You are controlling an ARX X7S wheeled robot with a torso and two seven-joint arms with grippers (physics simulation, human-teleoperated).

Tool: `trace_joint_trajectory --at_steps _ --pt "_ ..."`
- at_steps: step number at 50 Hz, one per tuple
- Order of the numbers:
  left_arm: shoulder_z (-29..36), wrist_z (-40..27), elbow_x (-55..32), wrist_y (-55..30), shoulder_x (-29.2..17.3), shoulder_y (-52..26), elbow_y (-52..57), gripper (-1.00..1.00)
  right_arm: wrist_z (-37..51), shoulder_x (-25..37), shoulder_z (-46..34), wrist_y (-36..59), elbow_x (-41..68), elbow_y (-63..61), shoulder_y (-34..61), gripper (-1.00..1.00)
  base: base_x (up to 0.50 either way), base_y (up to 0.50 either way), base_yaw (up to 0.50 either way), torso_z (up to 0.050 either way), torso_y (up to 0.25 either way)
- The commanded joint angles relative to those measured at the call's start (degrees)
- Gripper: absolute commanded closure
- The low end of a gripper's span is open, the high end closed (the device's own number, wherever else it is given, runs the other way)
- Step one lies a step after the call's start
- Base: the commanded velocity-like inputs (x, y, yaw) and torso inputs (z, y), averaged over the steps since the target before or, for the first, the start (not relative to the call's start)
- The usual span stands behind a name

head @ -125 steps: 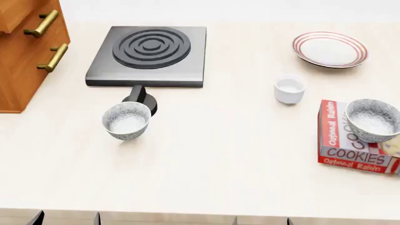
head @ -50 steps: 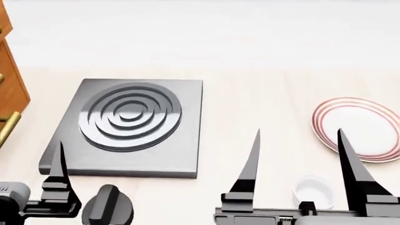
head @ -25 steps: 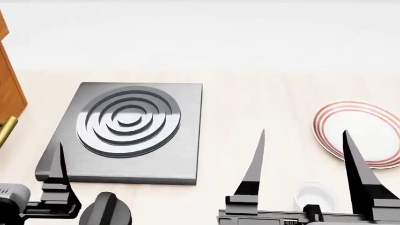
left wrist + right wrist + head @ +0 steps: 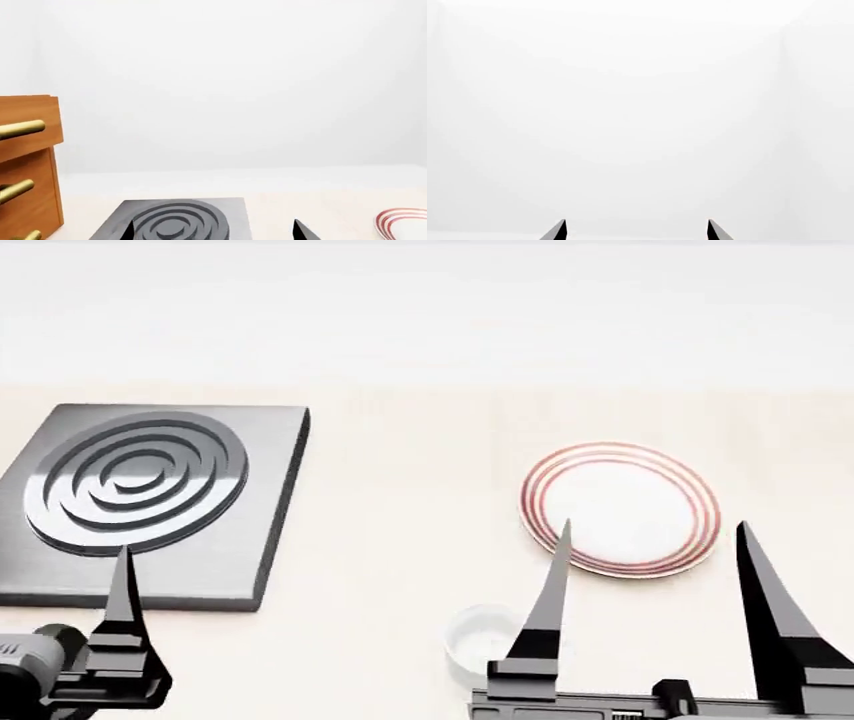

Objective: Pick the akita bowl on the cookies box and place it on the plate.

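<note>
Head view is looking down on a pale tabletop point(image 4: 400, 640). Right end effector point(image 4: 650, 540) is showing at the lower right of the frame, two dark fingers pointing up, spread wide, nothing between them. Left end effector point(image 4: 123, 580) is sitting at the lower left edge; only one finger is showing there, so open or closed cannot be told from that view. Left wrist view is catching two dark tips set apart at the bottom edge, suggesting open.

Plate point(image 4: 621, 510), white with red rings, is lying right of centre, bare. Small white cup point(image 4: 483, 640) is standing just below and left of it. Grey burner slab point(image 4: 134, 490) is filling the left side.

Speckled bowl and cookies box are not appearing in any current picture.

Judgement: bowl is likely rigid, light, smooth-glazed and breakable. Pinching the rim wall, one finger inside and one outside, is looking the best hold.
</note>
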Motion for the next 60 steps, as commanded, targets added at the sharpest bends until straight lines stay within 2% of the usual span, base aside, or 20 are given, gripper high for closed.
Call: trace_joint_trajectory --at_steps 1,31,49,60 --pt "-1.3 1.8 -1.0 1.3 0.8 0.3 0.2 -1.00 -1.2 -0.3 0.9 0.3 -1.1 -0.3 0.1 -1.00 -0.08 -0.50 0.00 0.000 0.000" --pt "-0.7 -0.1 -2.9 1.8 -0.8 0.3 0.2 -1.00 -0.9 1.4 0.9 0.7 1.3 -0.8 -0.1 -1.00 -0.03 -0.50 0.00 0.000 0.000" --pt "-0.2 -1.3 -3.8 1.9 -1.7 0.2 0.3 -1.00 0.7 2.0 0.4 0.4 1.3 -0.6 -0.3 -1.00 0.00 -0.01 0.00 0.000 0.000" --pt "0.2 -2.2 -3.6 2.9 -2.1 0.4 0.0 -1.00 1.1 3.1 -0.2 -0.9 0.3 -1.8 -0.7 -1.00 0.49 0.00 0.00 0.000 0.000"
